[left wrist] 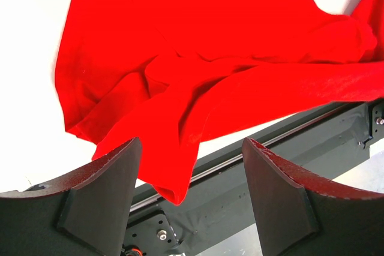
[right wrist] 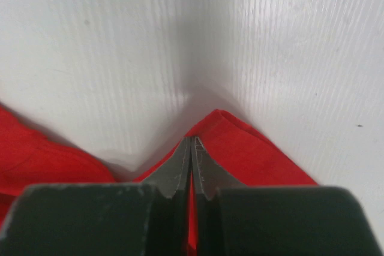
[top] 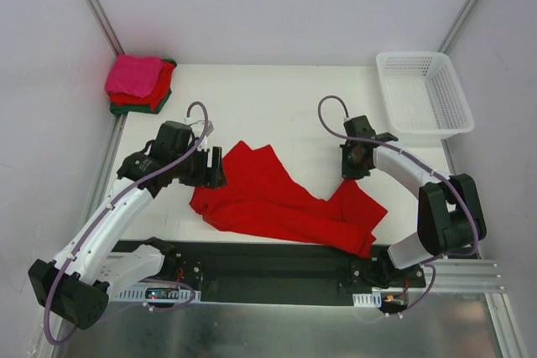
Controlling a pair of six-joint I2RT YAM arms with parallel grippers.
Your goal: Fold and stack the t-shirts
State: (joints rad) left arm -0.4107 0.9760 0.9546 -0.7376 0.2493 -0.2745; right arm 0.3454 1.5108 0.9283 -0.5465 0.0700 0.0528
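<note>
A bright red t-shirt lies crumpled and unfolded across the middle of the table. In the right wrist view my right gripper is shut on a raised fold of this red t-shirt, with cloth pinched between the jaws. From above, the right gripper sits at the top of the shirt's right lobe. My left gripper stands open at the shirt's left edge. Below its fingers the cloth lies loose, held by neither jaw. Folded t-shirts are stacked at the far left corner: hot pink on red on dark green.
A white lattice basket stands at the far right corner of the table. The black mounting rail runs along the near edge under the shirt's lower hem. Grey walls close in on both sides.
</note>
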